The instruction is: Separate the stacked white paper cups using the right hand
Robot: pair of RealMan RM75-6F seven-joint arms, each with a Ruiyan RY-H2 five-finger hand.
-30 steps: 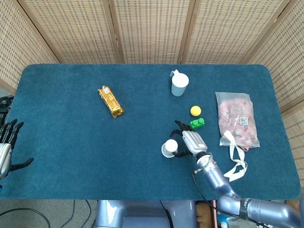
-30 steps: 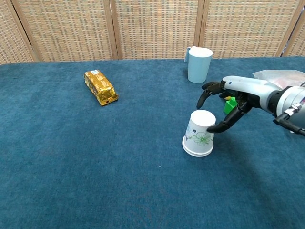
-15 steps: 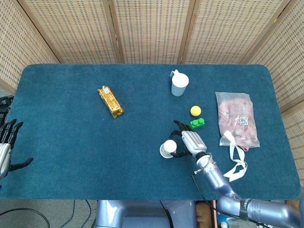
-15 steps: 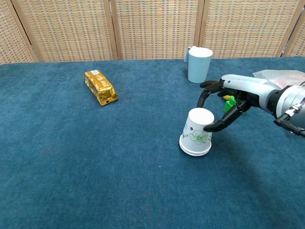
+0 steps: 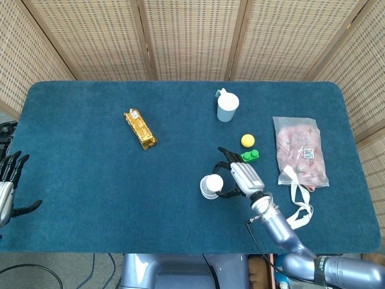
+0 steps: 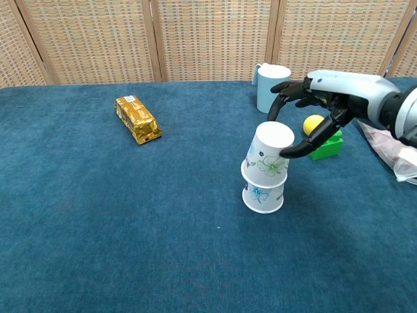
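Now I pinch the top cup (image 6: pixel 268 156) between thumb and fingers of my right hand (image 6: pixel 319 104), tilting it so it peels off the bottom cup (image 6: pixel 262 195), which sits mid-table. My left hand (image 5: pixel 7 180) rests spread, holding nothing.

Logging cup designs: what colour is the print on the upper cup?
Green floral print on the upper cup, clearest in chest view.

A blue carpeted table (image 5: pixel 90 180) stands before woven wicker screen panels (image 5: pixel 192 36).
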